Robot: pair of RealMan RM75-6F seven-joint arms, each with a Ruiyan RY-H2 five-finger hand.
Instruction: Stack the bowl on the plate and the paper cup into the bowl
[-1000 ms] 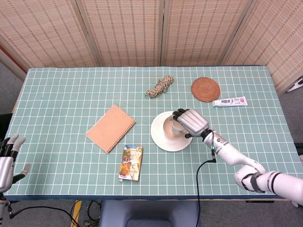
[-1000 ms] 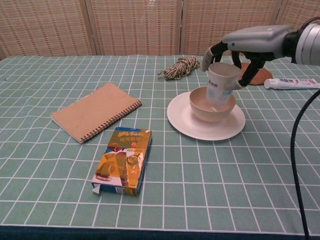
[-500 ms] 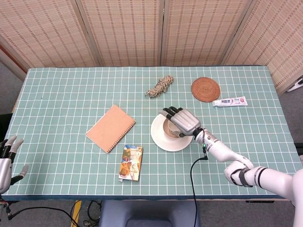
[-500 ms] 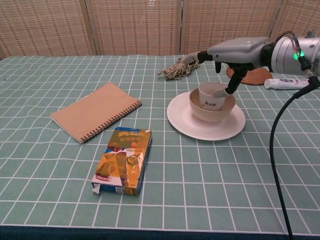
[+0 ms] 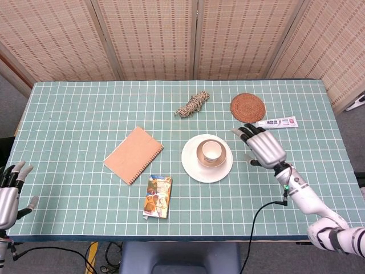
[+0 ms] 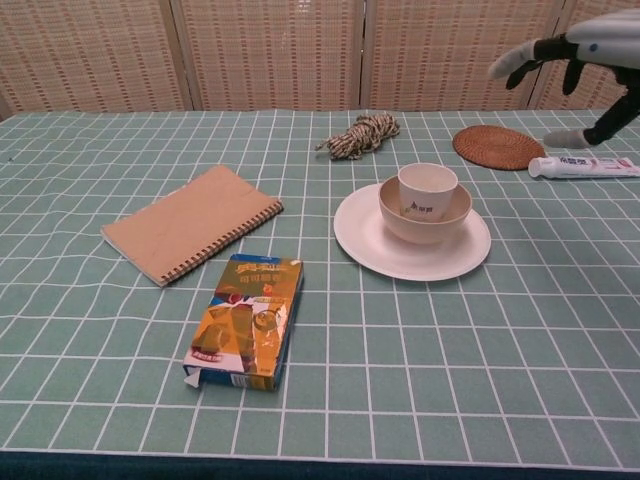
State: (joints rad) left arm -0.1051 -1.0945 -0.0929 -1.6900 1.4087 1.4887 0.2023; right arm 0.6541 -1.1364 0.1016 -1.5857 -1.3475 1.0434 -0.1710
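Note:
The white paper cup point(image 5: 211, 150) point(image 6: 427, 190) stands upright inside the beige bowl point(image 5: 201, 156) point(image 6: 398, 219), and the bowl sits on the white plate point(image 5: 192, 169) point(image 6: 375, 248) near the middle of the table. My right hand point(image 5: 262, 147) point(image 6: 580, 62) hovers to the right of the stack, apart from it, fingers spread and holding nothing. My left hand point(image 5: 8, 194) hangs off the table's near left corner with its fingers apart and nothing in it.
A brown spiral notebook point(image 5: 133, 154) point(image 6: 192, 222) lies left of the plate, with a colourful carton point(image 5: 158, 196) point(image 6: 246, 320) in front of it. Behind the plate are a coil of rope point(image 5: 192, 104) point(image 6: 360, 135), a woven coaster point(image 5: 247, 107) point(image 6: 498, 146) and a toothpaste tube point(image 5: 276, 123) point(image 6: 584, 166).
My right hand has let go of the paper cup, which now stands upright in the bowl, and has drawn back to the right and upward. The left hand has barely moved.

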